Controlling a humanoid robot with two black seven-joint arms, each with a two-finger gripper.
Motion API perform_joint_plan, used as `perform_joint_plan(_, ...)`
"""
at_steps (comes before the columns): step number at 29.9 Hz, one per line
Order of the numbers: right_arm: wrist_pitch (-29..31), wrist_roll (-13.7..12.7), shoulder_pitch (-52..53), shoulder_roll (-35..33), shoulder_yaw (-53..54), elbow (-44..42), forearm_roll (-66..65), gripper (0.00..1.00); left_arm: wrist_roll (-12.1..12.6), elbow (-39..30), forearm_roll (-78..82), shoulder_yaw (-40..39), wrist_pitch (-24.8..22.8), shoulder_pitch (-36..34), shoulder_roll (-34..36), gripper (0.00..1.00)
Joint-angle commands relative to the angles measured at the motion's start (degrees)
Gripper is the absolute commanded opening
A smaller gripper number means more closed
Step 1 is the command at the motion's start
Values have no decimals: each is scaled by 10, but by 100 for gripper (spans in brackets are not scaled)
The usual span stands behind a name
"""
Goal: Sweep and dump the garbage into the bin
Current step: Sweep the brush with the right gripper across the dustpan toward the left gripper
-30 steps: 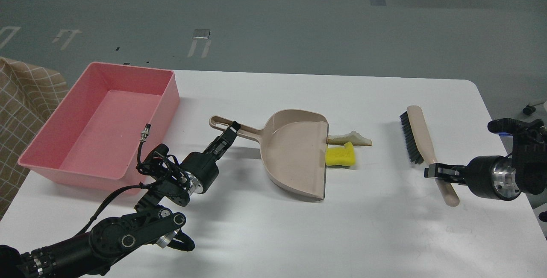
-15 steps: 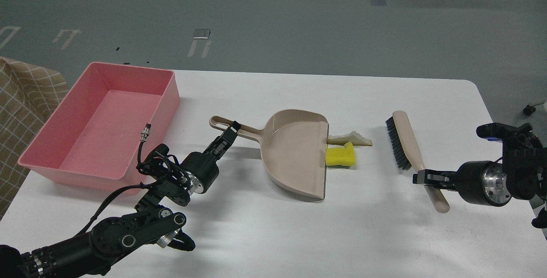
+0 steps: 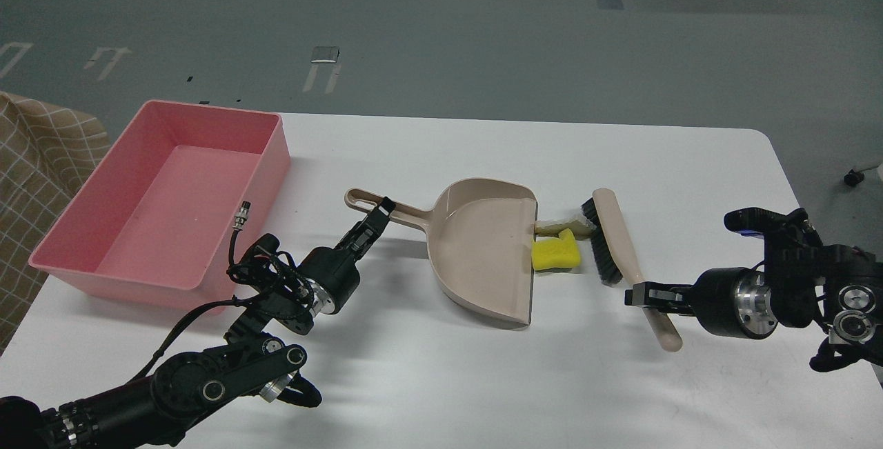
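The yellow sponge (image 3: 554, 254) and the white bread wedge (image 3: 557, 225) lie on the white table right at the open lip of the beige dustpan (image 3: 486, 249). My left gripper (image 3: 381, 211) is shut on the dustpan's long handle. My right gripper (image 3: 641, 294) is shut on the handle of a beige brush (image 3: 610, 235), whose black bristles touch the bread and stand just right of the sponge. The pink bin (image 3: 162, 194) sits at the table's left and holds nothing that I can see.
The white table (image 3: 483, 380) has its right edge close behind my right arm. A checked beige cloth (image 3: 34, 159) lies off the table's left side. Grey floor lies beyond the table's far edge.
My right gripper has carried the brush leftward from the table's right part up to the garbage. The dustpan and my left gripper have shifted slightly right.
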Motion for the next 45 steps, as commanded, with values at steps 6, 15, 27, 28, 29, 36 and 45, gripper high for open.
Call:
perform_joint_plan(6, 0, 2, 3, 48, 0, -6, 0, 0, 0, 0, 0, 0, 0, -1, 0, 15)
perform_joint_plan(15, 0, 7, 9, 137, 7, -32, 0, 0, 0, 0, 0, 1, 0, -2, 0, 15)
perform_joint_plan(27, 0, 17, 39, 156, 74, -27, 32, 0, 0, 0, 0, 0, 0, 0, 0, 15)
perform_joint_plan(28, 0, 17, 44, 153, 80, -27, 32, 0, 0, 0, 0, 0, 0, 0, 0, 15)
perform_joint_plan(29, 0, 17, 44, 152, 85, -26, 32, 0, 0, 0, 0, 0, 0, 0, 0, 15)
perform_joint_plan(36, 0, 17, 46, 122, 121, -18, 32, 0, 0, 1, 0, 0, 0, 0, 0, 15)
perform_joint_plan(45, 0, 18, 44, 64, 168, -18, 32, 0, 0, 0, 0, 0, 0, 0, 0, 15)
